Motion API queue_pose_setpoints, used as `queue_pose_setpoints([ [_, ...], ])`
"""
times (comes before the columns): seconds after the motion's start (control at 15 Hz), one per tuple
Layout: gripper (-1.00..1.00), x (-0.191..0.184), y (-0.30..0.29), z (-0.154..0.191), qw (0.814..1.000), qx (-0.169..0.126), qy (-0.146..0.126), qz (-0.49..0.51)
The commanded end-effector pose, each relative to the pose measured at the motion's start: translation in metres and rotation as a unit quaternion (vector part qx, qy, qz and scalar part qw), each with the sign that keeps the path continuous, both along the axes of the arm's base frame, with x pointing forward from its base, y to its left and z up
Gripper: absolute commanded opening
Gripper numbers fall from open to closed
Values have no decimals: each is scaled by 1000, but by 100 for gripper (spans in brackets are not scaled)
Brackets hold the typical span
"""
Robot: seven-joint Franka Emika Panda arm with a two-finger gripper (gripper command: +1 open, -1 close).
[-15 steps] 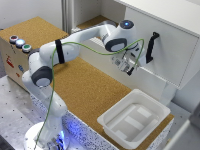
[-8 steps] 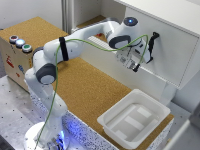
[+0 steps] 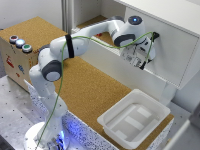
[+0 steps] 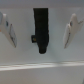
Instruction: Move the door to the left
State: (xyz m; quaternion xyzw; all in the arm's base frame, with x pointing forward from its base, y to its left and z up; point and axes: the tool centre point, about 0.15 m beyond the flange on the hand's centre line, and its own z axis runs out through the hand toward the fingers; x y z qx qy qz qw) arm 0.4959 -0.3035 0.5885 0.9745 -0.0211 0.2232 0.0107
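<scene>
The door [image 3: 175, 55] is a large flat white panel on the cabinet at the exterior view's right, with a vertical black bar handle [image 3: 154, 40]. My gripper [image 3: 145, 57] is right in front of the door at the handle. In the wrist view the black handle [image 4: 41, 27] stands between my two fingers [image 4: 72, 30], with a gap on each side and the white door [image 4: 55, 55] behind it. The gripper [image 4: 41, 31] is open and holds nothing.
A shallow white plastic tray [image 3: 150, 107] sits on the cork tabletop [image 3: 95, 90] near its front right corner. A wooden box with coloured buttons [image 3: 20, 50] stands at the exterior view's left. An open cabinet bay [image 3: 95, 22] lies left of the door.
The arm has reached further toward the door, bringing the gripper closer to the black handle. The door has not visibly moved.
</scene>
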Motion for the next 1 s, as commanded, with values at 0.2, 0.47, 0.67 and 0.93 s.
queue_pose_setpoints([
  [0.2,100,45,-30,12,997,63,24,45],
  [0.47,100,51,-26,12,997,68,19,40],
  [0.67,100,59,-22,12,997,65,20,28],
  [0.93,-100,68,-22,12,998,54,15,5],
])
